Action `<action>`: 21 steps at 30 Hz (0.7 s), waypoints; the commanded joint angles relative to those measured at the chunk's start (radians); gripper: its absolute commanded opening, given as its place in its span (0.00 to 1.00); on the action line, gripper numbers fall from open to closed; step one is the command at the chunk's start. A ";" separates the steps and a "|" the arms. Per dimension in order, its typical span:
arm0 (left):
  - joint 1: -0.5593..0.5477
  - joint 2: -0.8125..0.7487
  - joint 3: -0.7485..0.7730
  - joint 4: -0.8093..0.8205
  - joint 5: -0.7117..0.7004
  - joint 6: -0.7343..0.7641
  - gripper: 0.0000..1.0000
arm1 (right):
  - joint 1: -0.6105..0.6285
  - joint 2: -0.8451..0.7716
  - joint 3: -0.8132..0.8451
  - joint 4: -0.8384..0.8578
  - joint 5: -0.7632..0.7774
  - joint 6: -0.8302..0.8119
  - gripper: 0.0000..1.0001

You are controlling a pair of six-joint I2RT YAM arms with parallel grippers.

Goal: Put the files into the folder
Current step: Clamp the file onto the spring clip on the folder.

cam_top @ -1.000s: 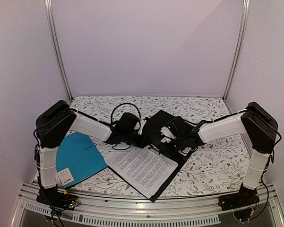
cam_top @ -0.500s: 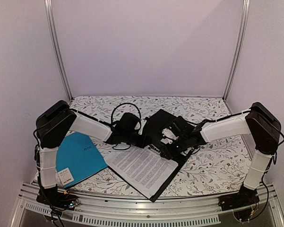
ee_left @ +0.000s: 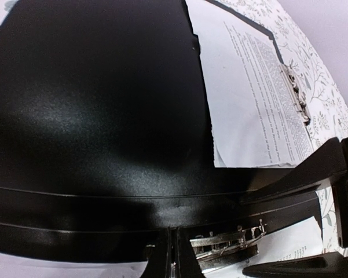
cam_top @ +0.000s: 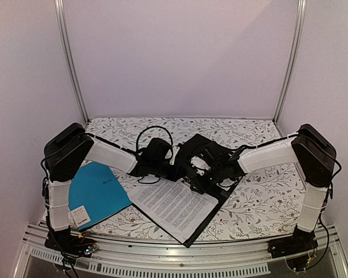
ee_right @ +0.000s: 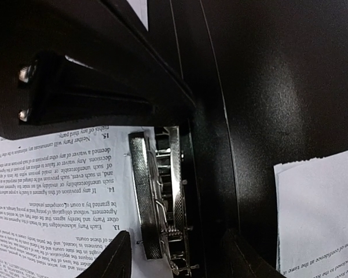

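Observation:
The black folder [cam_top: 205, 223] lies open in the middle of the table, both covers flat. The files [cam_top: 174, 205], white printed sheets, lie on its near flap. My left gripper [cam_top: 174, 169] is shut, its tips [ee_left: 177, 258] against the folder's black spine [ee_left: 92, 116]; I cannot tell whether it pinches the cover. More sheets [ee_left: 249, 104] show beyond it. My right gripper [cam_top: 198, 176] is open, and its fingers [ee_right: 175, 249] straddle the silver clip [ee_right: 159, 197] without touching it. The clip sits over a printed sheet [ee_right: 52, 197].
A teal-blue folder [cam_top: 98, 194] lies at the near left under the left arm. The floral tablecloth [cam_top: 266, 197] covers the table. Metal posts and white walls close in the back and sides.
The right gripper's jaws have spread wider and its arm has shifted a little toward the folder's middle. The left arm and the files have not moved.

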 commanded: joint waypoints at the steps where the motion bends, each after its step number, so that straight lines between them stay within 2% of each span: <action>1: -0.028 0.133 -0.091 -0.414 -0.051 0.020 0.00 | 0.017 0.068 0.001 -0.032 0.033 -0.047 0.51; 8: -0.025 0.125 -0.095 -0.417 -0.051 0.023 0.00 | 0.058 0.082 -0.030 -0.037 0.127 -0.061 0.42; 18: -0.025 0.095 -0.105 -0.419 -0.037 0.017 0.00 | 0.064 0.071 -0.120 -0.034 0.220 0.010 0.16; 21: -0.025 0.091 -0.109 -0.421 -0.034 0.015 0.00 | 0.063 0.067 -0.140 -0.035 0.233 0.038 0.11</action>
